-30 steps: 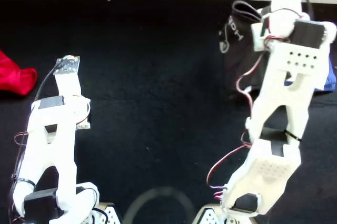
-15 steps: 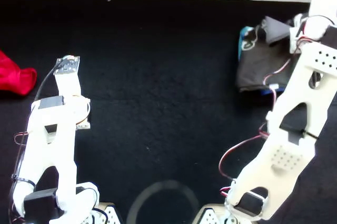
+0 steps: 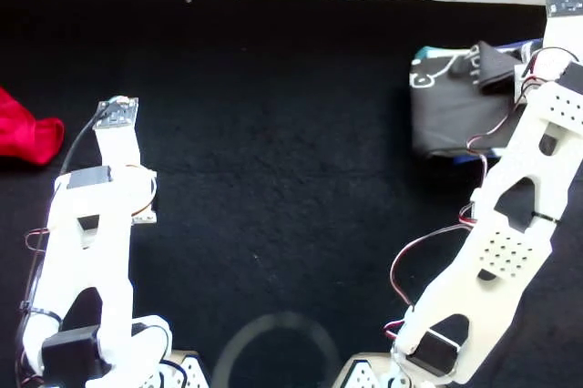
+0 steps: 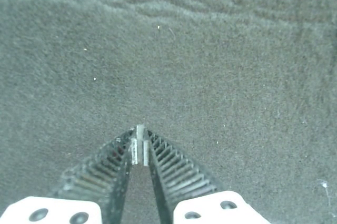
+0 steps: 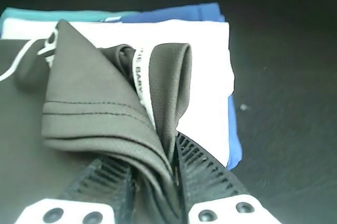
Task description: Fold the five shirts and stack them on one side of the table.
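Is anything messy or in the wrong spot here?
Yes. The grey shirt atop the stack is bunched up where the right tool pinches it, not flat. A red shirt lies crumpled at the table's opposite edge, unstacked.

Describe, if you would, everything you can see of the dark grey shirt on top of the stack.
The dark grey shirt is a folded garment of fine, mesh-like knit with a dark-stitched hem and white trim near the neck. It lies on top of the stack, over a white shirt, a blue shirt and a teal shirt, at the far right of the table in the high view. One fold stands raised, pinched in the right gripper.
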`<state>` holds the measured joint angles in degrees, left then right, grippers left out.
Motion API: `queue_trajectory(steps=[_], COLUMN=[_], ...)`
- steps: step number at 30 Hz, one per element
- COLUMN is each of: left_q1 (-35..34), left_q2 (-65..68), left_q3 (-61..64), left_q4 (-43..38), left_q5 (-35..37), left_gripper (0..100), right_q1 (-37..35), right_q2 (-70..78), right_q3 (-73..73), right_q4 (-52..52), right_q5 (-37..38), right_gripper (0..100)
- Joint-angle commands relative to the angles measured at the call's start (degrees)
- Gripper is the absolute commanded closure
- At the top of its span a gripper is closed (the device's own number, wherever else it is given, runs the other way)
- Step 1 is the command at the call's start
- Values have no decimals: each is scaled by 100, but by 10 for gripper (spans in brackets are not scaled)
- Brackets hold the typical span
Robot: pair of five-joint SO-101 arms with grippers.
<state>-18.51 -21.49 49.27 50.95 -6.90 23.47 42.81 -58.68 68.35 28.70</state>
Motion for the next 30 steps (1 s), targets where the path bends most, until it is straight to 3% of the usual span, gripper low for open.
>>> queue_trajectory(steps=[1, 13, 23, 30], left_q1=[-40, -40, -40, -40], left_q2=[-180, -180, -180, -180], left_q3=[-22, -22, -22, -13], left_q4=[-62, -44, -44, -62], left_q5=[-44, -53, -53, -53], left_gripper=[992, 992, 992, 992], right_q1=[189, 462, 409, 295], right_q2=[4, 760, 945, 954], right_q3=[-277, -277, -286, -1174], right_q4=[-418, -1305, -866, -145], right_q5=[70, 53, 9, -1020], right_gripper=[993, 991, 827, 826])
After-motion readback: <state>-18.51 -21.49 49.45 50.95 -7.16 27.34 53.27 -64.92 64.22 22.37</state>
